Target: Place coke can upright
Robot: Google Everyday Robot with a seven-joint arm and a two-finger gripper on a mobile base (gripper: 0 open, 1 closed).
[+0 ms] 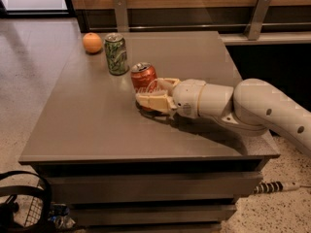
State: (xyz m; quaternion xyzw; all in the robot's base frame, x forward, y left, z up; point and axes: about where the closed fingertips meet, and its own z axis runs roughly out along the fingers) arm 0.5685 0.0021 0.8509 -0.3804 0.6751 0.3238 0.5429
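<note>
Entry: coke can (144, 77), red, stood upright mid-worktop (97, 125) near a green can (116, 54), gripped low between the gripper (149, 92) jaws, apparently to seat its base squarely before release.

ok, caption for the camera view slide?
Robot hand at upright red aluminium drink can on grey table; green patterned can behind.
</note>
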